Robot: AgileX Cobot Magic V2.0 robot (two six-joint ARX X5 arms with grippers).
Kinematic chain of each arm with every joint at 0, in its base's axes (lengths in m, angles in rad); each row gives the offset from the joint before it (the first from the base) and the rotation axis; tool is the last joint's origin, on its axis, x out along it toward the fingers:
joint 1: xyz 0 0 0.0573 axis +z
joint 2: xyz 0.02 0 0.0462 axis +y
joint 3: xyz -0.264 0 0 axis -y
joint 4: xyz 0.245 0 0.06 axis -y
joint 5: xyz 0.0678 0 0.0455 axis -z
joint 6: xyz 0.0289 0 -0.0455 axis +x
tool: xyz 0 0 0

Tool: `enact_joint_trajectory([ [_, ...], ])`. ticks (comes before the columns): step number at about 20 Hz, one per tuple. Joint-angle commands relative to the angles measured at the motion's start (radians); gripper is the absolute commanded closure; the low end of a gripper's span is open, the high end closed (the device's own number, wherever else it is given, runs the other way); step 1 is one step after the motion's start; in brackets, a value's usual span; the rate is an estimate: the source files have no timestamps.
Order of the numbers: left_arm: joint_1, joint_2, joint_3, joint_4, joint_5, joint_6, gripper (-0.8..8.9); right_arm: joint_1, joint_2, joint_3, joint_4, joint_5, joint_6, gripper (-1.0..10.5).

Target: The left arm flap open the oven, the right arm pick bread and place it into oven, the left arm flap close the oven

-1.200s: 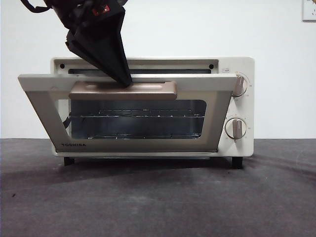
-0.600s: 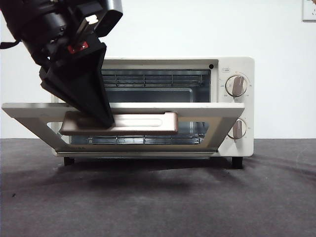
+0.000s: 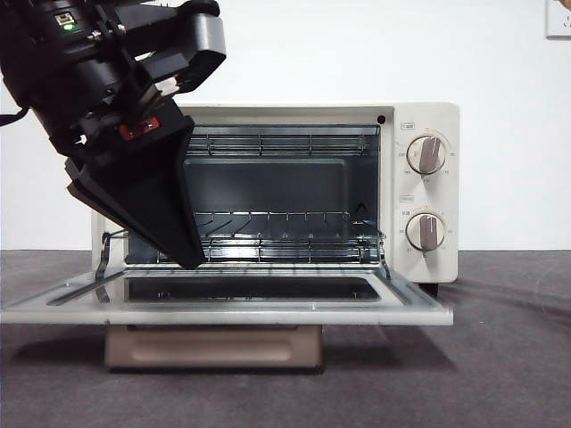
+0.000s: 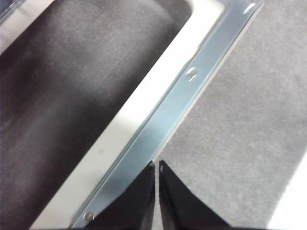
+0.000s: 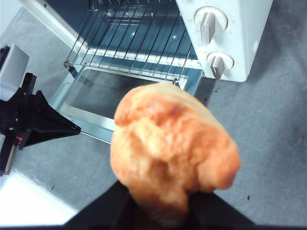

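The cream-white oven (image 3: 434,192) stands with its door (image 3: 223,314) folded down flat, and the beige handle (image 3: 214,348) hangs under the door's front edge. The wire rack (image 3: 285,250) inside is bare. My left gripper (image 3: 194,264) is shut on nothing, its tip just over the door's front rim. In its own wrist view the left gripper (image 4: 157,164) shows two jaws pressed together. The golden-orange bread (image 5: 172,143) is held high above the table in front of the oven by my right gripper (image 5: 160,206). The front view does not show the bread.
Dark grey table surface (image 3: 500,374) lies in front of and beside the oven. Two knobs (image 3: 426,153) sit on the oven's right panel. A white wall stands behind. In the right wrist view the left gripper (image 5: 72,128) sits at the door's left corner.
The oven door swung down from half open to fully flat, with the left gripper following it down and to the left. The handle now sits below the door.
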State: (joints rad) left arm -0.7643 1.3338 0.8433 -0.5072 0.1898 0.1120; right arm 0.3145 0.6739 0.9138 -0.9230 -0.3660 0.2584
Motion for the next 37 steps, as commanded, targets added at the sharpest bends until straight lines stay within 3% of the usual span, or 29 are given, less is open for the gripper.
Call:
enact_joint_trajectory([
  [1, -0.010, -0.007, 0.012, 0.005, 0.022, -0.014, 7.97, 0.007, 0.004, 0.017, 0.011, -0.002, -0.005, 8.8],
  [10, -0.010, -0.385, 0.013, -0.086, 0.021, -0.161, 7.97, 0.052, 0.134, 0.012, 0.099, -0.147, 0.031, 9.0],
  [15, -0.010, -0.606, 0.013, -0.143, 0.007, -0.246, 7.97, 0.185, 0.315, -0.002, 0.374, -0.145, 0.134, 9.1],
  [17, -0.010, -0.674, 0.013, -0.180, -0.029, -0.264, 7.97, 0.240, 0.402, -0.002, 0.493, -0.087, 0.214, 9.1],
  [19, -0.009, -0.729, 0.013, -0.234, -0.077, -0.271, 7.97, 0.292, 0.499, -0.002, 0.566, -0.003, 0.338, 9.1],
  [21, -0.009, -0.769, 0.013, -0.273, -0.116, -0.295, 7.97, 0.327, 0.589, -0.002, 0.632, 0.019, 0.420, 9.1],
  [26, -0.009, -0.832, 0.013, -0.291, -0.125, -0.315, 7.97, 0.402, 0.746, -0.002, 0.946, 0.171, 0.606, 9.1],
  [31, -0.009, -0.846, 0.013, -0.310, -0.125, -0.315, 7.96, 0.410, 0.845, -0.002, 1.044, 0.320, 0.652, 9.2],
  [37, -0.009, -0.846, 0.013, -0.315, -0.125, -0.308, 7.96, 0.410, 0.904, -0.001, 1.136, 0.402, 0.687, 9.2],
])
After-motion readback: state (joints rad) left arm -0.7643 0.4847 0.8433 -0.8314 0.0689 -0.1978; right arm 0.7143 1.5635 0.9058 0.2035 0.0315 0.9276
